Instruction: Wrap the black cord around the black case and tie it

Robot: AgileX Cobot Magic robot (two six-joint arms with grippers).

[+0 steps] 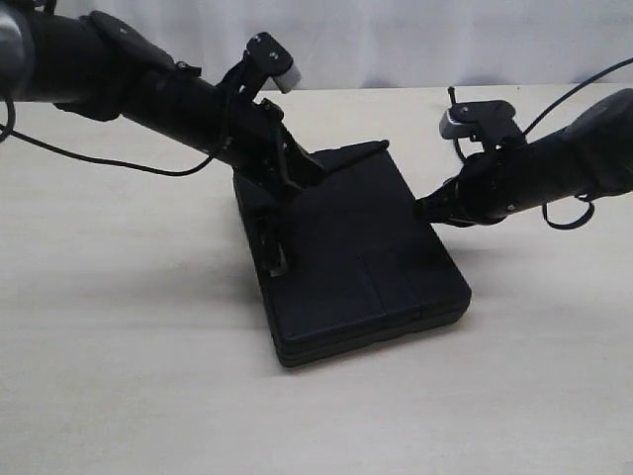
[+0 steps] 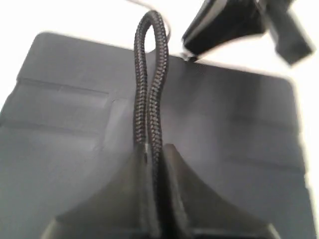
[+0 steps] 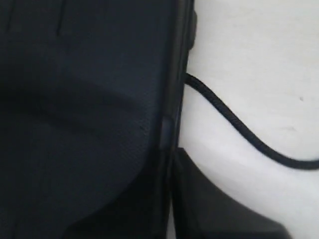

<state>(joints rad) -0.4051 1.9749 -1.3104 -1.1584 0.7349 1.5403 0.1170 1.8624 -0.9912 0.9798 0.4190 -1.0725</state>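
The black case lies flat on the pale table. My left gripper is over the case's top near its left side, shut on a doubled loop of the black cord that sticks out past the fingertips. In the exterior view the left gripper is at the case's back left. My right gripper is at the case's right edge, with its fingers shut together. More cord runs out from under the case across the table.
The pale table extends around the case on all sides. A white curtain hangs behind. Thin arm cables trail beside each arm.
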